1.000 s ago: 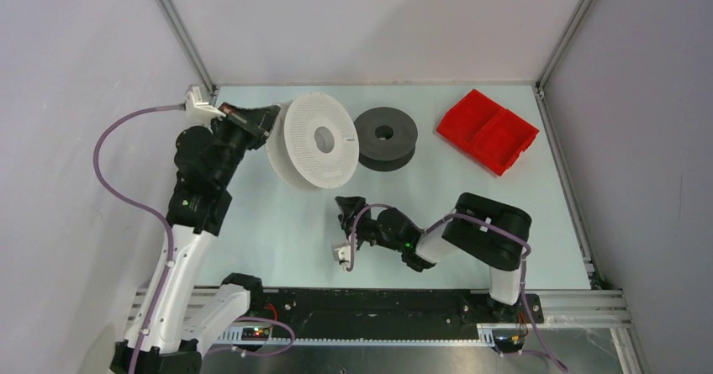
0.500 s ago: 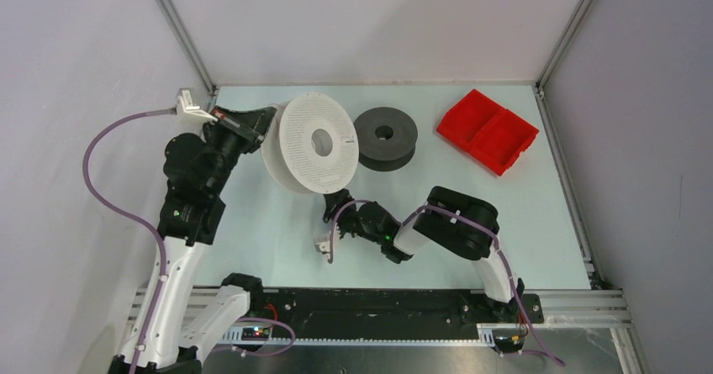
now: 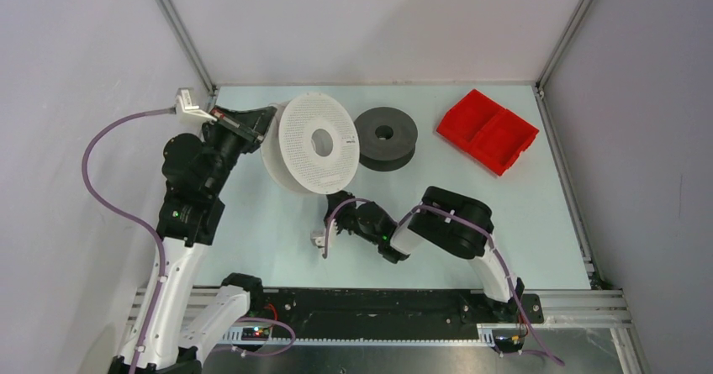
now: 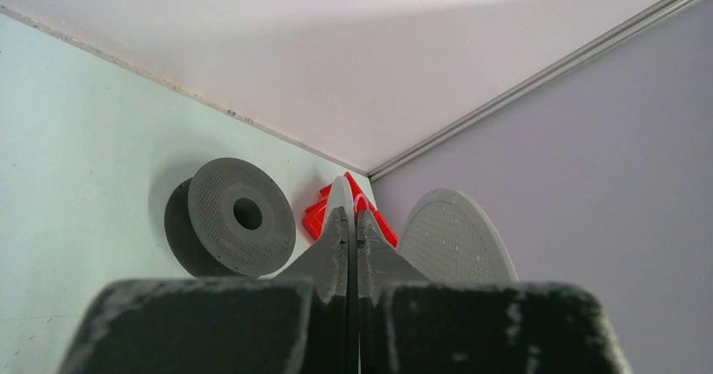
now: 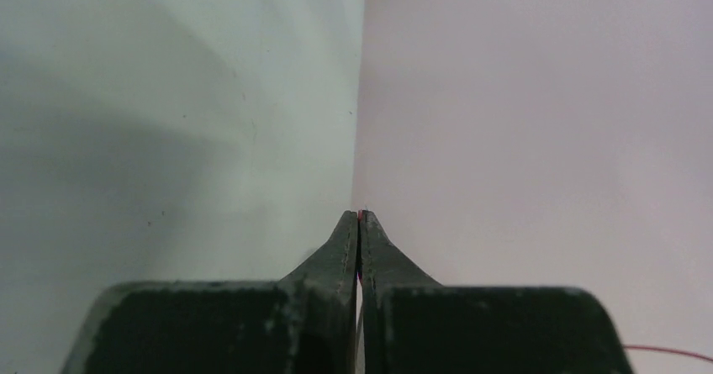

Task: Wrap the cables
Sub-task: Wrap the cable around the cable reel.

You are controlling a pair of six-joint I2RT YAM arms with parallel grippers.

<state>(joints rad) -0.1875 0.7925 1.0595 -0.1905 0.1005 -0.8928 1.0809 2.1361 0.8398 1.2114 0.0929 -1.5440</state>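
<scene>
Spool (image 3: pixel 304 162), white, tilts near far edge (left tool (image 3: pixel 272 114) seemingly gripping).

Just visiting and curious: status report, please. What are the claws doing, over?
Left gripper shut on rim of white spool, spool tipped up. Right gripper shut, thin reddish strand apparently pinched. Nothing blocking; grey spool untouched.

Bright, even, diffuse light, overhead view sharp, soft shadow left of the grey spool (image 4: pixel 240 218), wrist views' fingers (image 4: pixel 330 256) blurred along the bottom edge.
</scene>
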